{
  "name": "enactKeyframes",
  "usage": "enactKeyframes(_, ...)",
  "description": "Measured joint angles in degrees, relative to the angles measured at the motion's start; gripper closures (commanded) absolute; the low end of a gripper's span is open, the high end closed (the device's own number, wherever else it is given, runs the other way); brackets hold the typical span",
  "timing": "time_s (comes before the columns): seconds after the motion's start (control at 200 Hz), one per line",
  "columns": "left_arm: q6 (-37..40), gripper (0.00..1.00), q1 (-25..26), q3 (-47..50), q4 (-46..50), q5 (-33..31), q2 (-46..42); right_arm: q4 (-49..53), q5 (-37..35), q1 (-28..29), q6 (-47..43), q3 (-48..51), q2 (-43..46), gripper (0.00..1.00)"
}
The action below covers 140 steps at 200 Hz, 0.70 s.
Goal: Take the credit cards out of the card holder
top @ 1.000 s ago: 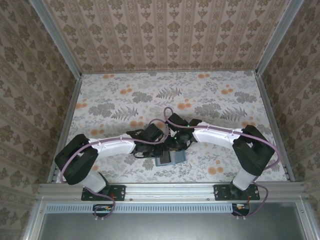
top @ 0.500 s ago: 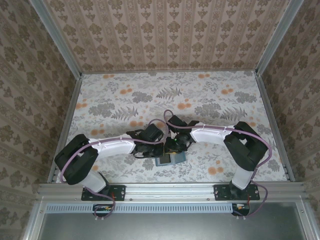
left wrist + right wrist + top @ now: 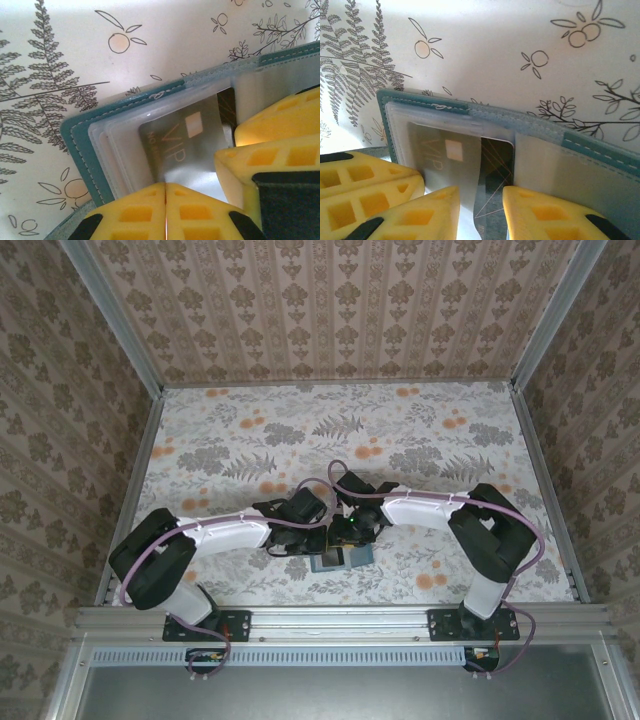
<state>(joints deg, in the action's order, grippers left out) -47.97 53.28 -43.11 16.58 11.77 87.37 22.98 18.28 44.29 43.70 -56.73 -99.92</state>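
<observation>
You will find the card holder (image 3: 340,561) lying open on the table (image 3: 250,430), toward 6 o'clock of the floral surface, just ahead of the arm bases. The left gripper (image 3: 165,189) sits at the holder's 10 o'clock. Its yellow pads are pressed flat together at the holder's edge, and you cannot tell whether they pinch the clear sleeve. The right gripper (image 3: 481,196) stands at the holder's 12 o'clock, jaws narrowly apart, astride the bared end of the dark card (image 3: 495,165). That card, marked VIP, sits mostly inside the sleeve.
</observation>
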Motion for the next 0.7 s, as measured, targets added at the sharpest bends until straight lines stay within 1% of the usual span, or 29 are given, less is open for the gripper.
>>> enactKeyframes(0.325, 0.0, 0.93, 0.04, 0.0, 0.13, -0.22, 0.02, 1.18, -0.35, 0.0, 0.0, 0.0, 1.29, 0.64)
enactKeyframes(0.7, 0.22, 0.93, 0.07, -0.35, 0.35, -0.42, 0.61, 1.62, -0.7, 0.0, -0.02, 1.11, 1.31, 0.63)
